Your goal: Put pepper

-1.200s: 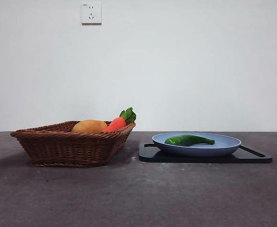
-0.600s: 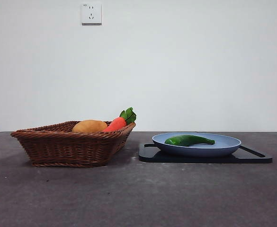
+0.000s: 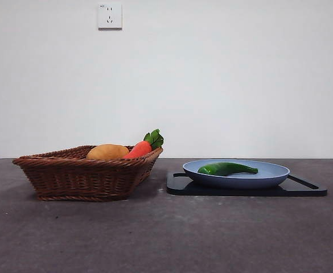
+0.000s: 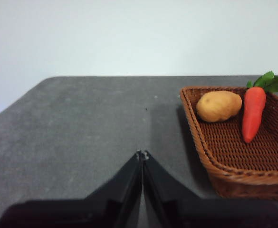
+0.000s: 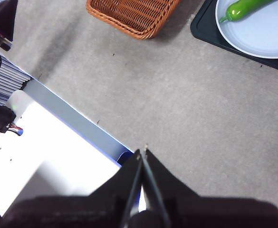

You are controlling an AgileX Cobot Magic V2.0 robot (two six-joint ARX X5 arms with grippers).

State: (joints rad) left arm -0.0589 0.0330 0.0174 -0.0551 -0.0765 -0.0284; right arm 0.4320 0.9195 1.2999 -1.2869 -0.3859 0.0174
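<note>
The left gripper (image 4: 142,154) is moving down with its jaws pressed together, apart from the wicker basket (image 4: 210,156). The right gripper (image 5: 142,153) is hanging over the grey table (image 5: 186,118), jaws likewise pressed together. The pepper (image 3: 226,168) is lying on the blue plate (image 3: 274,173) at right of centre, on a black tray (image 3: 308,187). A carrot (image 3: 139,149) and potato (image 3: 107,152) are sitting in the basket.
</note>
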